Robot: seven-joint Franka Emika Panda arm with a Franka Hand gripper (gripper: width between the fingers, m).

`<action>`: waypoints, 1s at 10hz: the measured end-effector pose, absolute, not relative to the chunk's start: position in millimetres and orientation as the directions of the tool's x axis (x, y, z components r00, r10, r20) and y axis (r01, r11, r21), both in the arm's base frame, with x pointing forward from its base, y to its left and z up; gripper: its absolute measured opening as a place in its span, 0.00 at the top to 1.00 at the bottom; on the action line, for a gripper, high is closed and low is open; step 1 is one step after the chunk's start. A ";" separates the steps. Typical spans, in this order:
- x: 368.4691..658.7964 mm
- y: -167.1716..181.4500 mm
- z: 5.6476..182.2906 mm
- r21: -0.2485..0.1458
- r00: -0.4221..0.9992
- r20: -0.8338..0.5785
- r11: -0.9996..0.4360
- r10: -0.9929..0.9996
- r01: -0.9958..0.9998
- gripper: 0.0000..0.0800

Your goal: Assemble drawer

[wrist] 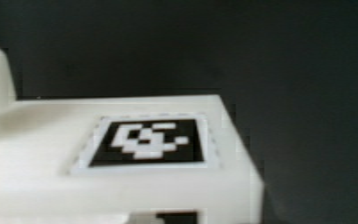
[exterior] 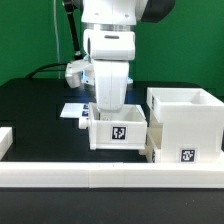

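early on: small white open-top plastic tray (exterior: 120, 133) sits just beside the tall white boxy plastic housing (exterior: 185, 122), not yet slid in; gripper (exterior: 107, 105) hangs low over the tray, can't tell if fingers are spread or pinching.

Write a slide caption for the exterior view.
Gripper at the small tagged tray, tall housing beside it on a black table.

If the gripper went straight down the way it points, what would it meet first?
Probably the black table top, directly below the small white open-top plastic tray at the gripper; its fingertips are hidden at the tray's rim, so contact depth is unclear.
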State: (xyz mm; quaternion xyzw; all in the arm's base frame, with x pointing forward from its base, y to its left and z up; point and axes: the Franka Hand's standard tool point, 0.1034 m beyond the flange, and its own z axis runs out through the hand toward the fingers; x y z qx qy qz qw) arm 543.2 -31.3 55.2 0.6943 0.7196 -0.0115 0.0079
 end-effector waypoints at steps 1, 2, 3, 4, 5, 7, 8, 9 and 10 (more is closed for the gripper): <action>541.0 -31.8 54.4 -0.021 -0.036 -0.028 0.035 0.999 0.999 0.95; 540.3 -31.9 53.9 -0.025 -0.035 -0.028 0.035 0.999 0.999 0.95; 539.9 -31.3 54.5 -0.038 -0.034 -0.029 0.033 0.999 0.999 0.95; 542.1 -28.0 55.8 -0.033 -0.039 -0.027 0.038 0.999 0.999 0.95; 544.4 -25.4 57.1 -0.029 -0.043 -0.026 0.042 0.999 0.999 0.95; 549.7 -18.2 60.9 -0.026 -0.037 -0.023 0.036 0.999 0.999 0.95; 550.7 -16.4 61.6 -0.024 -0.037 -0.023 0.037 0.999 0.999 0.95; 549.8 -19.2 60.6 -0.027 -0.039 -0.021 0.038 0.999 0.999 0.95; 549.3 -24.8 60.1 -0.028 -0.037 -0.020 0.036 0.999 0.999 0.95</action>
